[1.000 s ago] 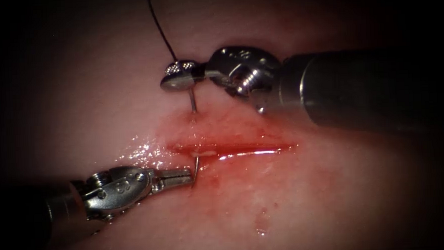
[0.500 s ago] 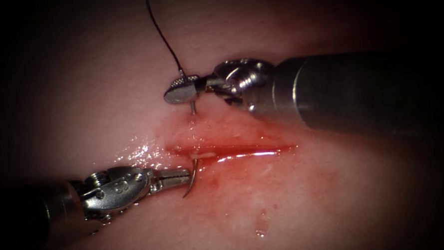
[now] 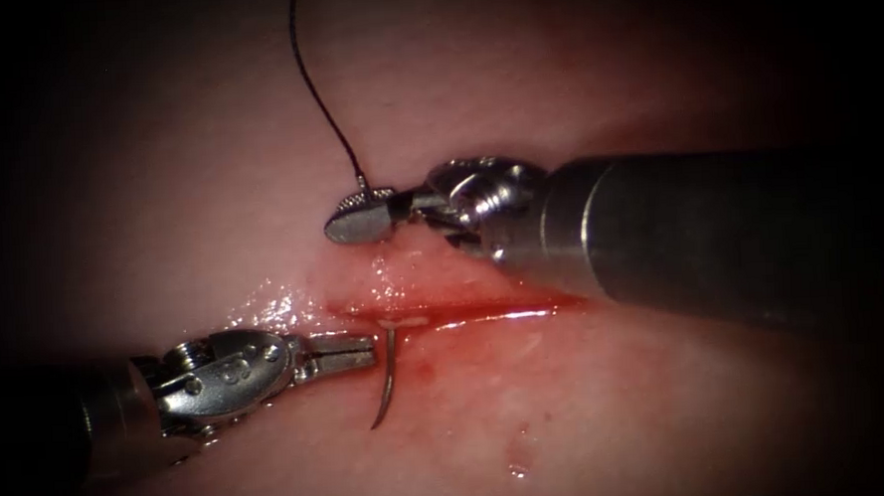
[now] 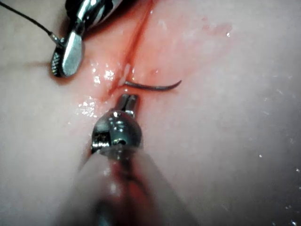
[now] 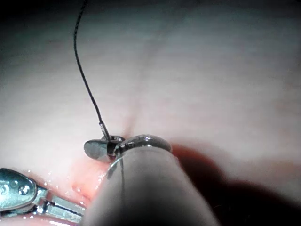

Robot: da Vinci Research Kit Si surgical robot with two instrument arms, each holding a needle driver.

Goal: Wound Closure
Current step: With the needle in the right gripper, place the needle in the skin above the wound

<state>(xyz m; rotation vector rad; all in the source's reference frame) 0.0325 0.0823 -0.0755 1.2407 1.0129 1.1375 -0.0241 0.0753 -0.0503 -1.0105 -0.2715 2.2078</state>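
Your right tool (image 3: 361, 222) is gripping the needle (image 3: 386, 380) tail, pushing; the tip is emerging beside your closed, empty left tool (image 3: 352, 353). Follow the curve.

**Setting: Surgical Training Bench**

We identify the place as a surgical robotics practice lab. We see pale tissue (image 3: 588, 411) with a cut (image 3: 445, 313) wet with red fluid (image 3: 485, 316), lit from close by with darkness around the edges. We also see two slim metal shafts ending in small wristed tools, the left tool (image 3: 352, 351) and the right tool (image 3: 361, 222), along with a curved needle (image 3: 386, 385) and dark thread (image 3: 315, 84).
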